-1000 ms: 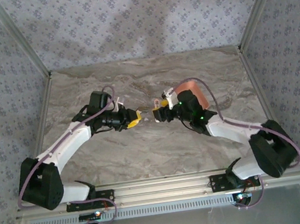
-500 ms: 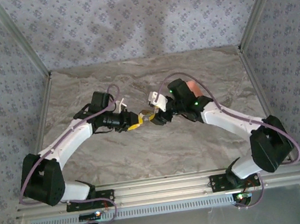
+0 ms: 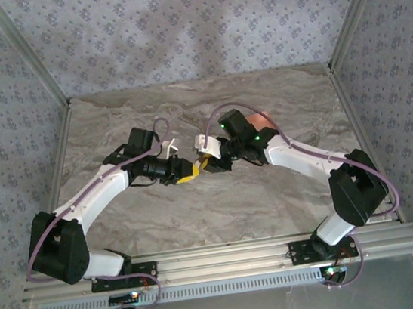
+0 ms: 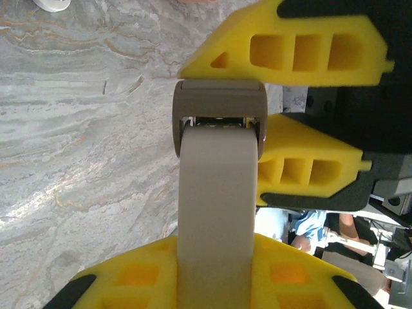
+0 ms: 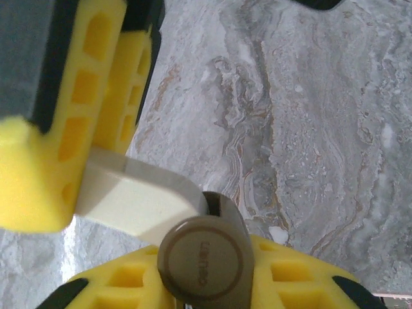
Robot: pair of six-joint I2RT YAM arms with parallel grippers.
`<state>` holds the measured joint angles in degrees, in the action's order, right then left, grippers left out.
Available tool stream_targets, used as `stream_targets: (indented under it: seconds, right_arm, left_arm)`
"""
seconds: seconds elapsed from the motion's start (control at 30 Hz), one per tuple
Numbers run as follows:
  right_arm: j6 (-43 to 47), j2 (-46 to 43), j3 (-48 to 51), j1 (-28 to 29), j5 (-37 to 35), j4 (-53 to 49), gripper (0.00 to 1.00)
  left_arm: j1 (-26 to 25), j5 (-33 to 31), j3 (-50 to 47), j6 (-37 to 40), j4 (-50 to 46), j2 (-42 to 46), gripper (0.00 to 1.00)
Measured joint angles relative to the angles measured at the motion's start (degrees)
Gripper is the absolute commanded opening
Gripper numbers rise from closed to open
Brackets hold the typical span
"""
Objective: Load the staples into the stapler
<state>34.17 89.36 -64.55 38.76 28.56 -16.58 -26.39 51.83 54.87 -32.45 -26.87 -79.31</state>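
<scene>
One stapler (image 4: 215,193), just left of one salmon tray (image 3: 264,119), spans two grippers over bench (image 3: 199,216). Left gripper (image 3: 186,172) clamped on pale body, end farther from tray; right gripper (image 3: 210,163) pinches taupe cap, end nearer tray.

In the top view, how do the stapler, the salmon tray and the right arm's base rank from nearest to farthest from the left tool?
1. Stapler: held in the left tool, just to its right.
2. Salmon tray: farther right and back, partly hidden behind the right arm.
3. Right arm's base: at the near edge, right side, farthest.
</scene>
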Motion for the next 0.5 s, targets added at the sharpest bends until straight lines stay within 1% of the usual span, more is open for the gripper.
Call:
stream_targets:
  seconds: [0.03, 0.07, 0.13, 0.17, 0.23, 0.33, 0.5]
  right_arm:
    - [-0.15, 0.0, 0.0, 0.0, 0.0, -0.09, 0.18]
    - [-0.33, -0.02, 0.02, -0.07, -0.02, -0.26, 0.18]
    - [-1.81, -0.35, 0.79, -0.31, -0.02, 0.37, 0.18]
    - [-2.99, -0.81, 1.64, -0.59, -0.04, 1.01, 0.18]
    - [-7.21, -2.36, 4.59, -1.51, -0.07, 3.8, 0.16]
    - [-16.22, -5.2, 10.69, -2.54, -1.51, 9.81, 0.15]
    - [-36.81, -7.61, 21.38, -1.95, -7.34, 22.34, 0.15]
  left_arm:
    - [-0.02, -0.15, 0.09, 0.13, -0.2, 0.0, 0.36]
    - [-0.04, -0.26, 0.24, 0.09, -0.35, 0.02, 0.48]
    - [-0.04, -1.31, 0.76, 0.42, -0.39, 0.11, 0.61]
    - [-0.02, -2.08, 0.94, 0.5, -0.37, 0.28, 0.65]
    - [-0.02, -4.24, 0.92, 0.83, -0.37, 1.29, 0.69]
    - [-0.02, -8.0, 0.55, 0.94, 0.98, 4.24, 0.69]
    - [-0.2, -14.75, -3.13, -0.33, 8.48, 11.26, 0.71]
